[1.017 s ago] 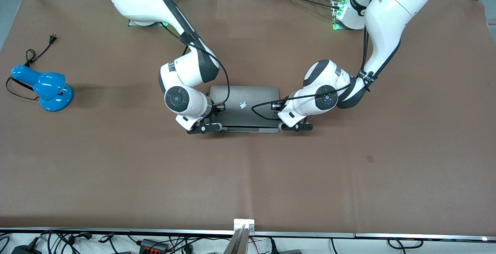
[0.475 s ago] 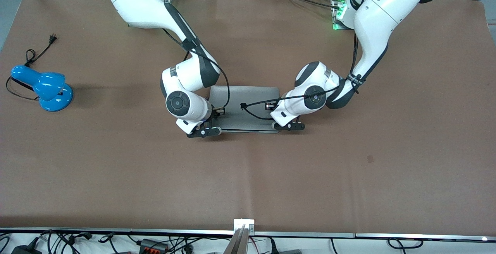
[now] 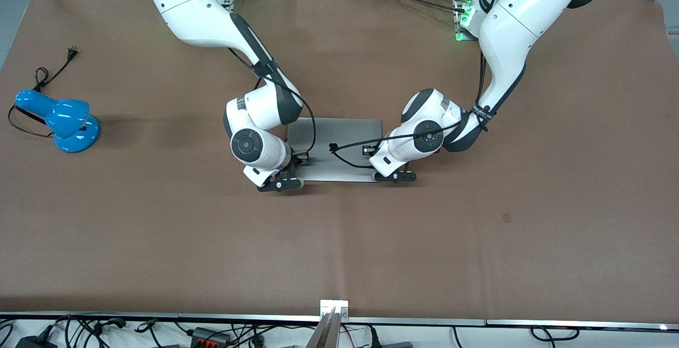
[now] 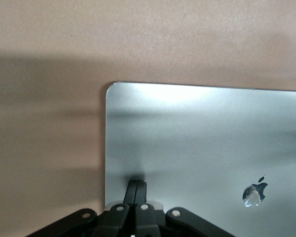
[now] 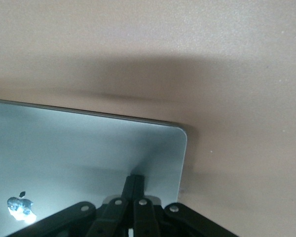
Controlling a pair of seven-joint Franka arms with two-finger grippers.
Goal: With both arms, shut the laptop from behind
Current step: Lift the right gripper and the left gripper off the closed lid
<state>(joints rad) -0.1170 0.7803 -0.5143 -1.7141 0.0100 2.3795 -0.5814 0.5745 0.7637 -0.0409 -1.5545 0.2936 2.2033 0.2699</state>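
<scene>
You are working over a brown bench (image 3: 339, 242) with a blue desk lamp (image 3: 58, 120) sitting well apart toward the right arm's end, and the laptop (image 3: 339, 149) is lying in the middle between the two arms, its grey lid looking flat or very nearly so from the front view. To finish this step well, you are aiming for even downward pressure at both corners so the lid seats without twisting, and you are easing off once it stops giving. The right end effector (image 3: 280, 183) is resting at the lid corner nearest the front camera on its own side; in the right wrist view its fingers (image 5: 134, 185) are pinched together, pressing on the metal and holding nothing. The left end effector (image 3: 393, 176) is doing the same at the matching corner, its fingers (image 4: 136, 190) likewise clenched flat against the lid, near its side edge.
</scene>
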